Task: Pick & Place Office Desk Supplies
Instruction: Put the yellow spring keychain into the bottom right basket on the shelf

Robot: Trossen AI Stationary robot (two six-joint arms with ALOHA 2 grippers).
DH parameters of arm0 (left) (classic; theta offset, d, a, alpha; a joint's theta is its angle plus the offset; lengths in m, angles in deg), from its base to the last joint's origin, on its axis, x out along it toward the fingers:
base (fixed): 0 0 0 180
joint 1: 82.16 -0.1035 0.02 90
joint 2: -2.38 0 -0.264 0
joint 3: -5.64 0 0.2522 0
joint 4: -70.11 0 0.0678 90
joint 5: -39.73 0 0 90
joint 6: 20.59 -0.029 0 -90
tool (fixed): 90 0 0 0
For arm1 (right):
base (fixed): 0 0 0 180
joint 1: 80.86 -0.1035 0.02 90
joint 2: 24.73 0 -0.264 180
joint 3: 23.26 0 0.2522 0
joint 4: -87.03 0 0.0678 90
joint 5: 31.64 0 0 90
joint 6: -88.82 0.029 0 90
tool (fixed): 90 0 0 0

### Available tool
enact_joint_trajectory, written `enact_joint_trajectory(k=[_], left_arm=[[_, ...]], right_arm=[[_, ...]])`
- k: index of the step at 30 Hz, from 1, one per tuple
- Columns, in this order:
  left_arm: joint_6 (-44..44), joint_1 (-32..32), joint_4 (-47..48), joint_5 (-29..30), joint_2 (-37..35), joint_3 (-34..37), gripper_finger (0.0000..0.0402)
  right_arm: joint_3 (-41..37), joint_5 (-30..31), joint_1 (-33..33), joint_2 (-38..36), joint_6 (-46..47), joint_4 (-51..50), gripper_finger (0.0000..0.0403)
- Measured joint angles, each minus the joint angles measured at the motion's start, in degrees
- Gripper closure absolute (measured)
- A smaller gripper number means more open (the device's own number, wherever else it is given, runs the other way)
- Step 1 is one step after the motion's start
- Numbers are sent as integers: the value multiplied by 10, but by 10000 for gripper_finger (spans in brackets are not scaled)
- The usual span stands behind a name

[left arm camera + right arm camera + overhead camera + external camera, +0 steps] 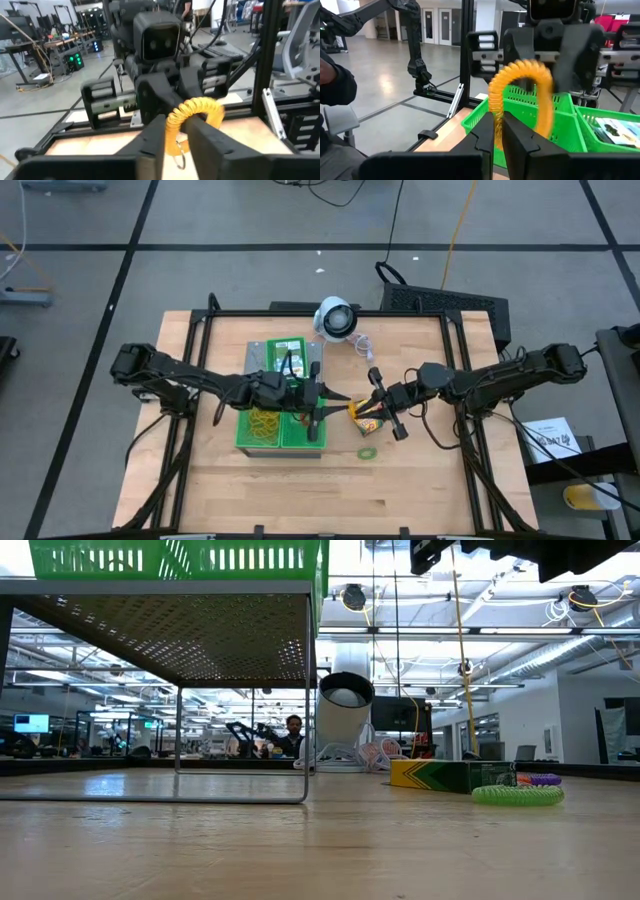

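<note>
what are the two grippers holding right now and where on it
Only one holds the yellow-orange coiled loop: the right gripper pinches one side, and the left gripper is closing on the other side, above the table.

Robotics lab / open-plan workshop: grey tiled floor (250, 220) with black seams, exposed ceiling ducts and strip lights (520, 640), rows of benches with lit monitors (30, 723), a seated person (292, 735), cabled wooden worktable (300, 490) on black frame.

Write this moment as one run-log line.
left gripper: closing on yellow coil loop | right gripper: shut on loop | stage: handover beside green tray
</note>
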Motion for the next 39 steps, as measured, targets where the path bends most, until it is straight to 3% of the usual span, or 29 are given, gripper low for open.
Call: enact_joint_trajectory(k=[6,11,22,29,34,39], left_arm=[[1,2,7,-33,-13,0,391],[4,5,13,-48,-25,0,386],[45,29,162,-39,-115,0,397],[108,66,305,31,-146,0,397],[176,73,383,52,-146,0,389],[236,73,445,117,-145,1,397]], right_arm=[[0,1,0,0,0,1,383],[0,1,0,-2,2,-19,356],[0,0,0,-27,2,-65,244],[0,1,0,-62,6,-142,221],[0,1,0,-79,6,-156,229],[0,1,0,-82,6,-156,240]])
